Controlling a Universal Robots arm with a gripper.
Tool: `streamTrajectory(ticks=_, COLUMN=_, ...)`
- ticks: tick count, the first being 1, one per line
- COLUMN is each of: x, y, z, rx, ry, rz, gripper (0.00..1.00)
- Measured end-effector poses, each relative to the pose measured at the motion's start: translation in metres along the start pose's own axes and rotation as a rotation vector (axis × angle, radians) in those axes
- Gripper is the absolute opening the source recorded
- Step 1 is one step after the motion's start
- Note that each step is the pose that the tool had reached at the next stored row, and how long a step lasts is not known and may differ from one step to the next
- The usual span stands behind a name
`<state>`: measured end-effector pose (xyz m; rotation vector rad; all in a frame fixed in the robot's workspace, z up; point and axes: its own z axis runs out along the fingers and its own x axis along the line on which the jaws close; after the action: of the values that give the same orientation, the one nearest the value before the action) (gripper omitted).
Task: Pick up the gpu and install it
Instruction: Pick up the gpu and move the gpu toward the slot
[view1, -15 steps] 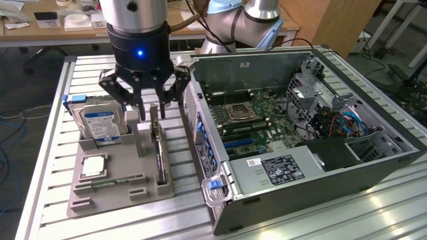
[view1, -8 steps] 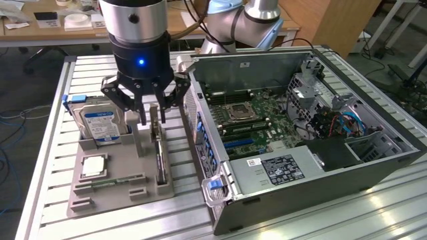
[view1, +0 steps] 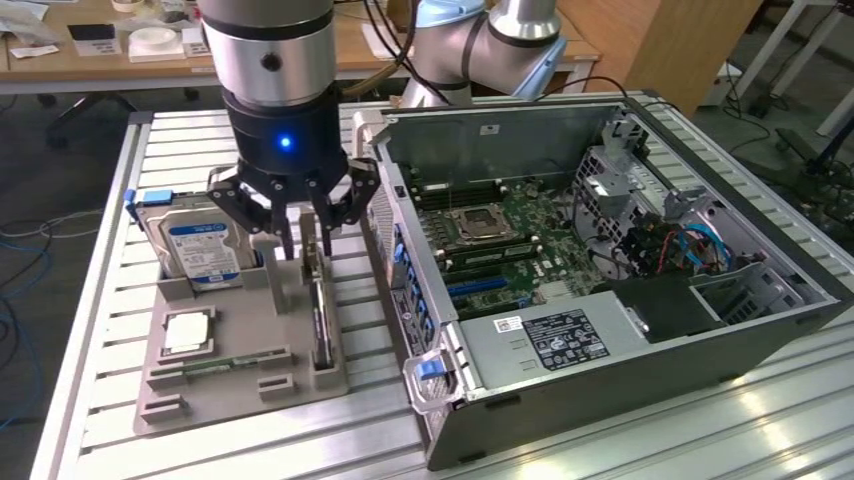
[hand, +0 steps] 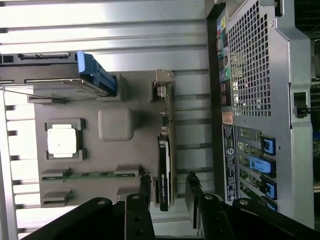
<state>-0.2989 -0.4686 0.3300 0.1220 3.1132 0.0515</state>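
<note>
Two claw (hand: 169, 186) fingers (hand: 145, 187) stand open on either side of the gpu (hand: 164, 170), not squeezing it. We see the gpu standing on its edge in the gray tray (hand: 141, 145), beside the computer (hand: 255, 100).

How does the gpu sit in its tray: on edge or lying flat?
On edge: the gpu stands in a slot of the grey tray, thin edge upward.

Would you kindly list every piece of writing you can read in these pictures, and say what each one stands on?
No text reads clearly enough to quote.
Blue-white label on the hard drive: print too small.
Black label on the power supply: print too small.
Edge marking on the gpu: blurred.
The stickers on the computer case rear: blurred.
</note>
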Motion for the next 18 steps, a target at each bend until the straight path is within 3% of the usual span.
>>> streamTrajectory(ticks=6, x=0.0, y=0.0, z=0.0014, rx=-0.0003, ry=-0.0003, rz=0.0, gripper=0.42)
streamTrajectory(ticks=18, x=0.001, y=-0.0008, z=0.0228, rx=-0.0001, ry=-0.0023, rz=0.0, gripper=0.42)
